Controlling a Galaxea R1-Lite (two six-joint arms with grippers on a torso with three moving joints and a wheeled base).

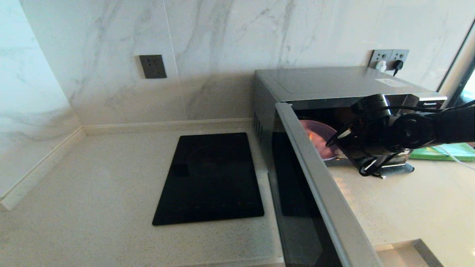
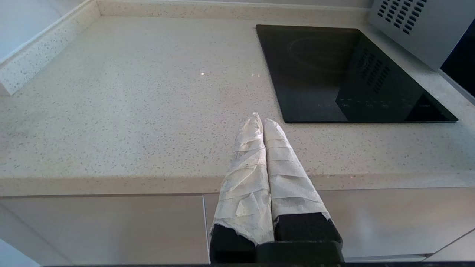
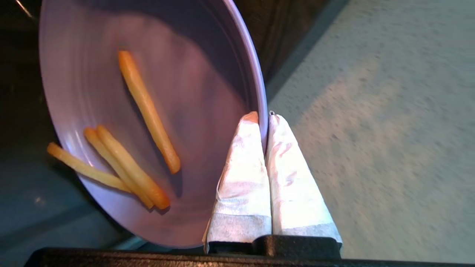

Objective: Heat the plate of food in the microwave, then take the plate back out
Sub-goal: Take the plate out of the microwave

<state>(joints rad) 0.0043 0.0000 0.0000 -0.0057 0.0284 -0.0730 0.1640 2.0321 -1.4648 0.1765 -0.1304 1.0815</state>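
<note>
Right arm (image 1: 415, 129): black housing, black cables looped along wrist. Both grippers' fingers (image 2: 256, 174) wrapped in creased white tape on black bases.

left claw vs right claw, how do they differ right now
The left claw hangs over the counter edge near the black cooktop, while the right claw is at the open microwave. The left claw is shut on nothing; the right claw is pinched on the rim of the plate of food. Both have fingers wrapped in white tape.

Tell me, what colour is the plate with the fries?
Lavender purple. The plate of food shows best in the right wrist view, pinched by the right hand.
</note>
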